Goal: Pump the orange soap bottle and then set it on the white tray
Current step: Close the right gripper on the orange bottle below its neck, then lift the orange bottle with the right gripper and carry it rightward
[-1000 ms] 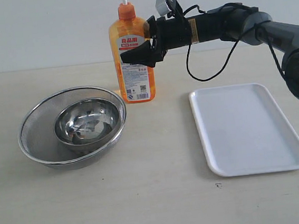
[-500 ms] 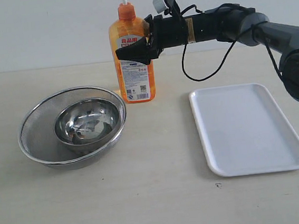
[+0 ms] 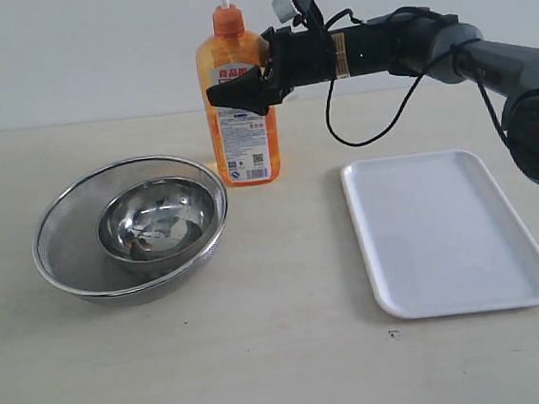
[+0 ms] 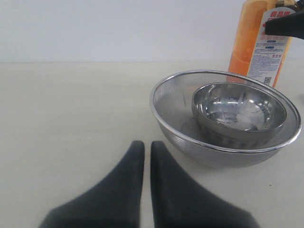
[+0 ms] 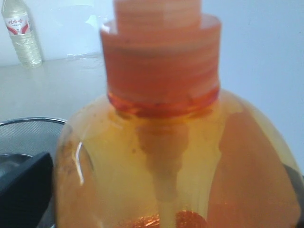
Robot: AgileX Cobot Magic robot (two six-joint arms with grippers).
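Exterior view: the right gripper (image 3: 232, 91), wide open, straddles the orange soap bottle (image 3: 245, 145) near its shoulder.

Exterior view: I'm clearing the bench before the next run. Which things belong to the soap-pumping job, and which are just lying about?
Job: orange soap bottle; white tray; right gripper, open at the bottle.
Lying about: steel bowl; mesh strainer under it; clear plastic bottle, seen in the right wrist view.
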